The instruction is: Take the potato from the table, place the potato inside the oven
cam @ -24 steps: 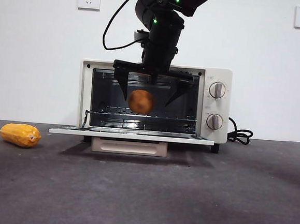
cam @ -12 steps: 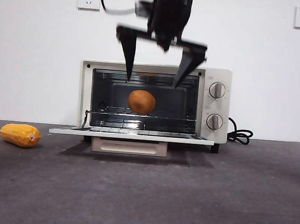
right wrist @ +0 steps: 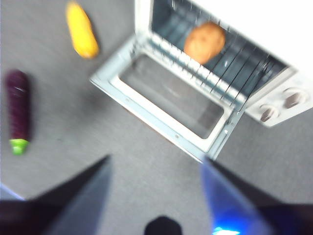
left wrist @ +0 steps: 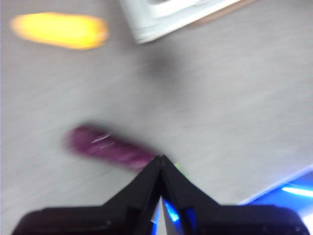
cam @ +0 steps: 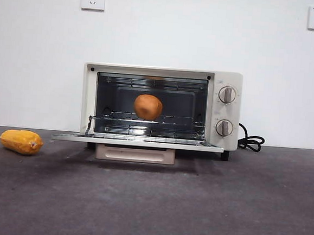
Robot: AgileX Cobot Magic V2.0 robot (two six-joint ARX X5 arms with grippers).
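Front view: a dark grey table (cam: 150, 204) fills the lower half. On it stands a cream oven (cam: 160, 109), its door folded flat open. The round orange-brown potato (cam: 148, 107) rests on the wire rack inside, centred. A yellow-orange vegetable (cam: 22, 141) lies well to one side; a purple eggplant (right wrist: 18, 110) lies nearer the arms. The right gripper (right wrist: 156, 196) hangs high over the table in front of the door, jaws spread and empty; the left gripper (left wrist: 160, 164) is pinched closed. The placement looks complete; lift clear without touching the door.
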